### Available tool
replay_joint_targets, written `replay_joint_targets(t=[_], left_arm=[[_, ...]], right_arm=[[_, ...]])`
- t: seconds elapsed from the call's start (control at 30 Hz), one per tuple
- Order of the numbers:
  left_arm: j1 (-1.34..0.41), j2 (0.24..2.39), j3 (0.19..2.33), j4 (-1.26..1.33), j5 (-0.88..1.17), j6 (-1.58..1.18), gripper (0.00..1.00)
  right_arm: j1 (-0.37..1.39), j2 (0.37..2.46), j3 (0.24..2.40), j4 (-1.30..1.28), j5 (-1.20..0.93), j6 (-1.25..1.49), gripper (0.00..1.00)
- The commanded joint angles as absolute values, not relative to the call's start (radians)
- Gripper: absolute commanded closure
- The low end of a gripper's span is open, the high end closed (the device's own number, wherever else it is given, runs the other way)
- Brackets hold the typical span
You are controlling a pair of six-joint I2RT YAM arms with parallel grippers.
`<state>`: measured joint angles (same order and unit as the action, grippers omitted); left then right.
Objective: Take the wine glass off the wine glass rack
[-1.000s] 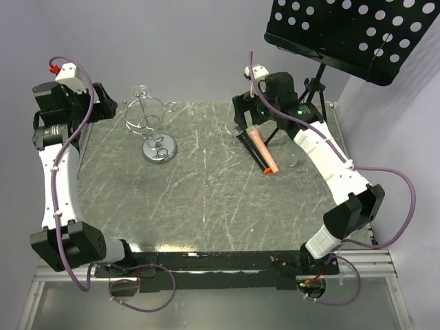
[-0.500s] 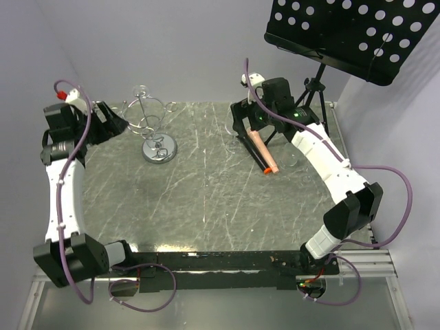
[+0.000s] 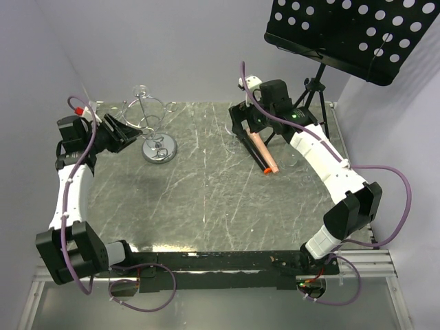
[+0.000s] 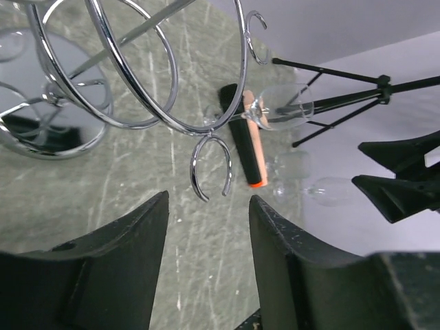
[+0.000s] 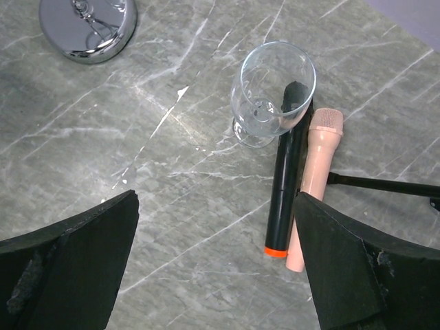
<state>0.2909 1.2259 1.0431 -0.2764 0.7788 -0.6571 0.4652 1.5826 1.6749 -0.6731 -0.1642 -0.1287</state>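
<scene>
Marble tabletop (image 3: 206, 206): L gripper (image 4: 208, 206) part-open, empty, right by rack (image 3: 159, 150) loops. Snag one & it tips. R gripper (image 5: 216, 199) wide apart over glass (image 5: 271, 89), cd knock it.

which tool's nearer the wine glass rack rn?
Left. Left tool is beside the wine glass rack, at its curled arms; right tool is across the table, by the wine glass.

Black music stand (image 3: 350, 31), black tube (image 5: 283, 192) touching peach tube (image 5: 312, 185), marble tabletop (image 3: 206, 199)
</scene>
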Motion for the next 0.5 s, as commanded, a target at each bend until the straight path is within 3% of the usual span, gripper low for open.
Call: replay_joint_targets(t=[0.0, 0.2, 0.47], left_arm=[[0.296, 1.253, 1.008, -0.117, 0.868, -0.755, 0.46], [0.293, 1.289, 0.966, -0.02, 0.903, -0.808, 0.45], [0.278, 1.333, 0.965, 0.069, 0.916, -0.825, 0.55]], right_arm=[[0.476, 1.528, 1.669, -0.649, -0.143, -0.152, 0.0], [0.476, 1.526, 1.648, -0.644, -0.126, -0.161, 0.0], [0.48, 1.542, 1.651, -0.644, -0.124, -0.172, 0.0]])
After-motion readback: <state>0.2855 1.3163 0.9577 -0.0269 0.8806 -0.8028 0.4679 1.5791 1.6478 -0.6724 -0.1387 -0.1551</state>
